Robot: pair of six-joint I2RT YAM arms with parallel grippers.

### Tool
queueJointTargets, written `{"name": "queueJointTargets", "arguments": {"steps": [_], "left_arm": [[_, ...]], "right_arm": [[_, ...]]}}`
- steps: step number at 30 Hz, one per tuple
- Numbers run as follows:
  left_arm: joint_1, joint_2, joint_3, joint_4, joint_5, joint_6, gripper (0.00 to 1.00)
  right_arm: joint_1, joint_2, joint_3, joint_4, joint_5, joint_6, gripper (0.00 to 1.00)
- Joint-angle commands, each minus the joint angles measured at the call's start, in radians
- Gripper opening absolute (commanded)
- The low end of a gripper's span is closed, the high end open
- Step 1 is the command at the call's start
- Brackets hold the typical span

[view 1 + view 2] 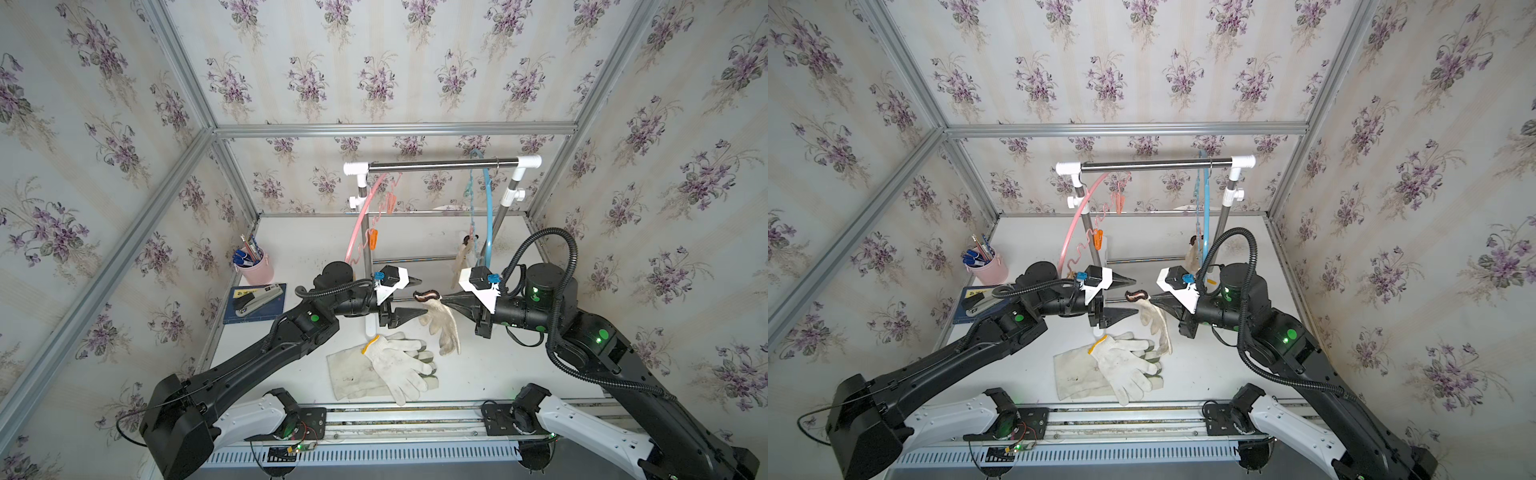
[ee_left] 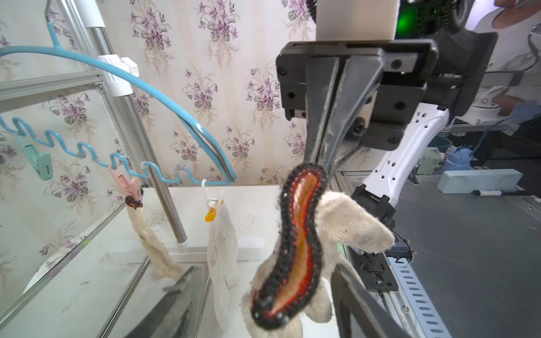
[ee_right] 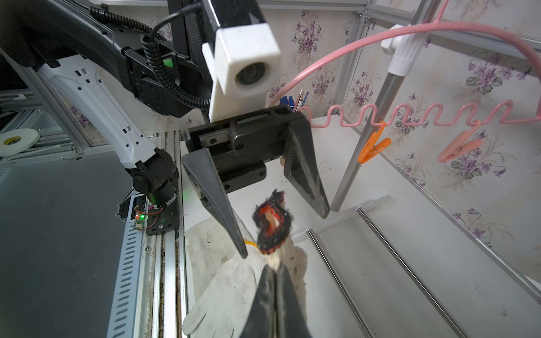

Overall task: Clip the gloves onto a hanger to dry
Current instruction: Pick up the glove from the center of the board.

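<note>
Looking down in both top views, I have the right gripper (image 1: 444, 300) clamped on the beige glove (image 1: 444, 330) below its cuff (image 1: 428, 296), left gripper (image 1: 420, 296) jaws apart around that cuff (to take it over, I judge). Left wrist: blue hanger (image 2: 164, 98) already carries gloves (image 2: 222, 243). Right wrist: pink hanger's (image 3: 456, 27) orange clip (image 3: 373, 150) hangs free, rack pole (image 3: 380, 96) just beside it.

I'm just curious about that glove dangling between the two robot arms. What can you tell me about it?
The beige knitted glove looks worn and soiled, with a black cuff edge stitched in red. The right gripper, shut, pinches it just below the cuff, and its fingers hang downward. The left gripper stands open around the cuff, apparently not touching it.
</note>
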Motion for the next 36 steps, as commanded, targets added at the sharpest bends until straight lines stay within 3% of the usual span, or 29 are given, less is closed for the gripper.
{"name": "queueJointTargets", "arguments": {"steps": [1,10,20,26,29,33,35,36], "left_arm": [[0.001,0.007,-0.008,0.085,0.059,-0.048,0.67],[0.001,0.037,-0.029,0.267,0.075,-0.172,0.56],[-0.001,0.041,-0.04,0.288,0.078,-0.213,0.22],[-0.002,0.029,-0.05,0.288,0.047,-0.219,0.14],[-0.007,0.019,-0.041,0.24,0.014,-0.193,0.04],[-0.024,-0.009,0.015,0.016,-0.091,-0.048,0.0],[-0.029,-0.019,0.043,-0.073,-0.127,0.021,0.0],[-0.034,-0.02,0.056,-0.111,-0.159,0.044,0.0]], "right_arm": [[-0.001,0.005,0.015,0.028,-0.038,-0.004,0.0],[-0.001,0.009,0.015,0.07,-0.048,0.02,0.0],[0.0,0.003,-0.002,0.107,-0.027,0.031,0.0],[-0.001,-0.011,-0.033,0.149,0.005,0.044,0.0],[-0.001,-0.01,-0.036,0.153,0.07,0.055,0.0],[0.0,-0.03,-0.045,0.179,0.236,0.084,0.42],[0.0,-0.037,-0.043,0.19,0.341,0.103,0.58],[-0.001,-0.035,-0.041,0.192,0.386,0.11,0.6]]}}
